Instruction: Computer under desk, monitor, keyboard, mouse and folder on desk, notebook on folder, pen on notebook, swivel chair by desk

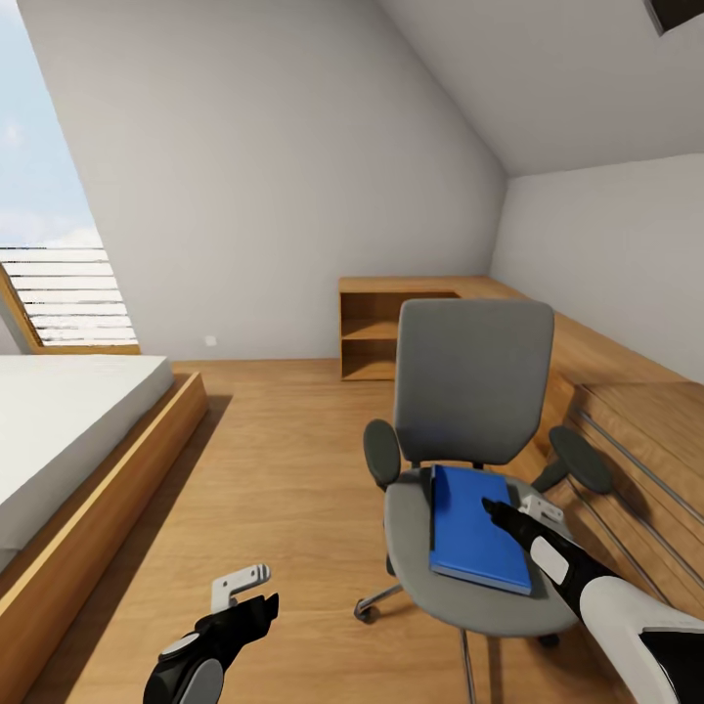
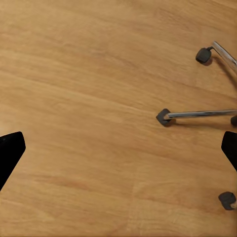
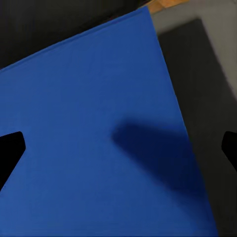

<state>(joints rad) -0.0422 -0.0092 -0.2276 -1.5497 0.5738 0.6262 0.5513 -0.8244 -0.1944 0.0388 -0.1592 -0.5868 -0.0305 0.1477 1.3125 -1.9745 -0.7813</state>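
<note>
- From the head, we see the blue folder (image 1: 476,528) lying flat on the chair (image 1: 472,386) seat, our right hand (image 1: 516,510) just above its right edge and our left hand (image 1: 246,591) over bare floor (image 1: 284,460) beside the chair.
- At the left wrist, the fingers (image 2: 11,150) stand wide apart above the floor, near the chair's casters (image 2: 163,116).
- At the right wrist, the fingers (image 3: 10,148) stand spread over the folder, gripping nothing.

We see a bed (image 1: 68,430) with a white mattress on a low wooden frame by the slanted window (image 1: 44,196), slatted blinds (image 1: 64,293) at its foot, and light wooden low cabinets (image 1: 391,328) along the far grey wall.
</note>
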